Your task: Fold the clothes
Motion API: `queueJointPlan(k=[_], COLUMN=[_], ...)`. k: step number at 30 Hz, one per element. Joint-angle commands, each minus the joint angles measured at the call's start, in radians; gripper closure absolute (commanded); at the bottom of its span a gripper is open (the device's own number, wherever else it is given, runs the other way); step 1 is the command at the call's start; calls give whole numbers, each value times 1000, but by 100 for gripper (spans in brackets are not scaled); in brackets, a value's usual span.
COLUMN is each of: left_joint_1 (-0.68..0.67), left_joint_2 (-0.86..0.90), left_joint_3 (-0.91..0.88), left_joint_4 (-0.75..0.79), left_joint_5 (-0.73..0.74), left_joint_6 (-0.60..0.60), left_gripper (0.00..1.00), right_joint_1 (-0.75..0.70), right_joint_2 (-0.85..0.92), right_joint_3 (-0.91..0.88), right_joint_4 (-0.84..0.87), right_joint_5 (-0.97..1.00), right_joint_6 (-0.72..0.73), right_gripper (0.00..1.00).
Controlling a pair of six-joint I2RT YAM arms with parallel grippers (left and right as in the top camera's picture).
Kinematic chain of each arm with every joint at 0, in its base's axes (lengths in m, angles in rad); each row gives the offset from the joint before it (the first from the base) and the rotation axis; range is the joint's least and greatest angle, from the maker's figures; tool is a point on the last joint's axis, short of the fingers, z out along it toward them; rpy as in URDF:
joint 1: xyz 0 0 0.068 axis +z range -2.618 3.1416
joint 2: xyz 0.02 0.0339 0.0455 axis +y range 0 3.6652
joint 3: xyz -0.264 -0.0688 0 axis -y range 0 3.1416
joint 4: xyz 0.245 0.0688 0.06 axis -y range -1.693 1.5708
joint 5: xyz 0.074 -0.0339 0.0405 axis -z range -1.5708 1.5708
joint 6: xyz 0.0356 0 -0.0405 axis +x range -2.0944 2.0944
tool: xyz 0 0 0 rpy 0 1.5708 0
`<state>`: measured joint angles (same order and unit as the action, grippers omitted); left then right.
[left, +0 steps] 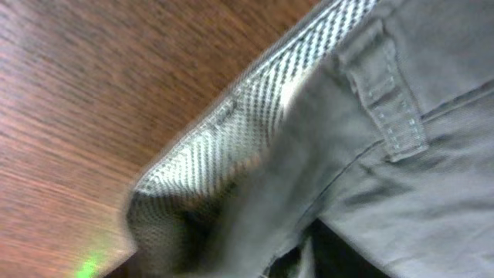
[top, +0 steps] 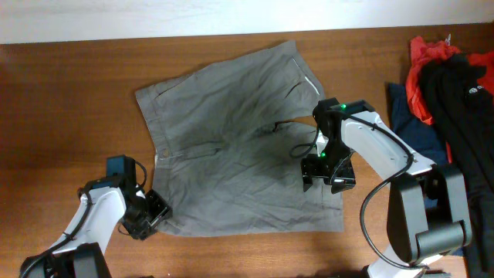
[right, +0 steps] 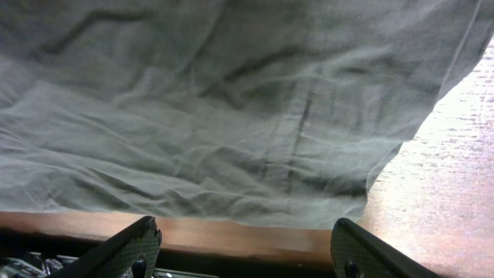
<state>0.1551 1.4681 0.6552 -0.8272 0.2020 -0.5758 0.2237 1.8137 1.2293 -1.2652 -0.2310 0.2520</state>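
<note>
The wrinkled grey-olive cotton shorts (top: 231, 154) lie spread flat in the middle of the brown wooden table (top: 62, 100), with the waistband to the left. My left gripper (top: 152, 211) sits at the near left waistband corner, and the lighter woven inner band (left: 255, 131) crosses that wrist view. I cannot tell whether those jaws pinch the cloth. My right gripper (top: 328, 174) is at the right hem with its jaws spread wide, bare wood showing between the fingers (right: 123, 247). A heap of red and black garments (top: 448, 69) lies at the far right.

The wrinkled grey-olive shorts (top: 239, 166) lie spread flat on the table (top: 69, 93), lighter waistband seemingly at the left.
</note>
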Motion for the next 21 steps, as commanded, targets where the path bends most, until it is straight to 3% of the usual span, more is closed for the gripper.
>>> queueJointPlan(k=[1, 4, 12, 17, 21], left_joint_1=[7, 7, 7, 7, 7], left_joint_2=[-1, -1, -2, -2, -2], left_joint_3=[-5, -5, 18, 18, 18], left_joint_4=[9, 20, 24, 26, 27], left_joint_5=[12, 12, 99, 98, 98], left_joint_6=[-42, -10, 17, 24, 24], left_gripper=[73, 79, 83, 78, 76], right_joint_1=[-3, -21, -325, -333, -330], right_joint_2=[-12, -13, -12, -13, -13], right_joint_3=[-5, -5, -24, -159, -331], right_joint_4=[5, 15, -29, -7, 116], right_joint_5=[-13, 18, -169, -170, -170], right_joint_6=[-12, -12, -40, -39, -1], right_gripper=[25, 25, 24, 24, 24])
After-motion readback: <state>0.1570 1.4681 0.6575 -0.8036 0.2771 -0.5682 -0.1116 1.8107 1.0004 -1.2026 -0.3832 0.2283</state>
